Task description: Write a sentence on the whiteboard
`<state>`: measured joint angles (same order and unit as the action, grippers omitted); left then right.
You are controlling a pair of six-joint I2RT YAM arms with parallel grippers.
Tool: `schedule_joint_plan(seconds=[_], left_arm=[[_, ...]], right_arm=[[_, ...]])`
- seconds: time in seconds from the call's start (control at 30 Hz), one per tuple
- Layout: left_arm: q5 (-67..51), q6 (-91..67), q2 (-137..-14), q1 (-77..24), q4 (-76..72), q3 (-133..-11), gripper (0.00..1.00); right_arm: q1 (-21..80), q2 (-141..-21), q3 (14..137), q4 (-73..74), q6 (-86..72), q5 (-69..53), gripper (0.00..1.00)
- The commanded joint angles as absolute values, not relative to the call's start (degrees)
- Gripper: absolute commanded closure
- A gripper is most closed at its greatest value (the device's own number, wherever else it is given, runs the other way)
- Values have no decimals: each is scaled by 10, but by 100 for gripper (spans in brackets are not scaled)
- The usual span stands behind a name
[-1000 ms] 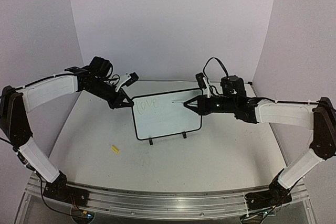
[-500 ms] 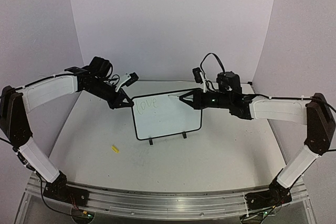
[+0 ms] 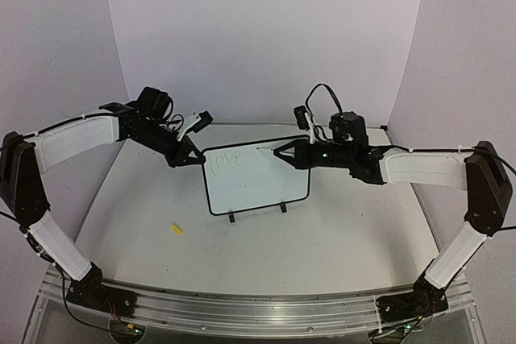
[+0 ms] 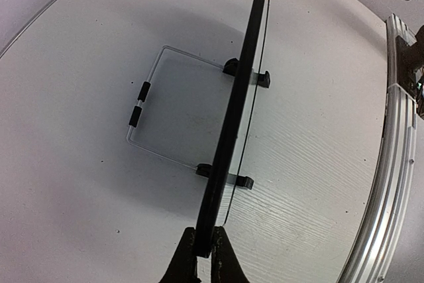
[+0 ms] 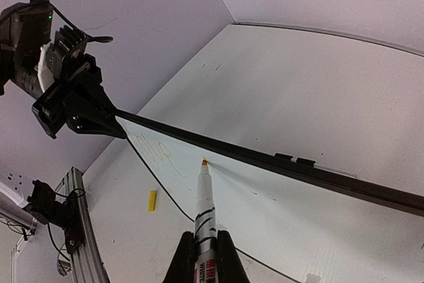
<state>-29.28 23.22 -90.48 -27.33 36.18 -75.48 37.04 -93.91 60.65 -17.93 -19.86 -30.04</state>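
Note:
The whiteboard (image 3: 256, 181) stands upright on two black feet at the table's middle. The sentence (image 3: 226, 161) is only a faint greenish "love" at its upper left, also seen in the right wrist view (image 5: 156, 154). My left gripper (image 3: 194, 156) is shut on the board's upper left edge; in the left wrist view (image 4: 204, 256) the jaws pinch the black frame (image 4: 235, 117). My right gripper (image 3: 285, 154) is shut on a white marker (image 5: 206, 203). The marker's orange tip (image 5: 204, 162) meets the board near its top edge, right of "love".
A small yellow marker cap (image 3: 176, 229) lies on the table in front of the board's left side, also in the right wrist view (image 5: 152, 200). A wire stand (image 4: 142, 104) lies behind the board. The metal rail (image 3: 242, 304) runs along the near edge.

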Motion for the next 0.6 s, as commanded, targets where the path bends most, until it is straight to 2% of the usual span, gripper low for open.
schedule_joint_plan(seconds=[0.0,0.57], left_arm=[[-208,257,-897,-265,355,-748,100],[-206,258,-895,-265,355,-748,100]], right_arm=[[367,-949,587,-202,-206,-284,100],[368,-945,577,-233,-227,-284,100]])
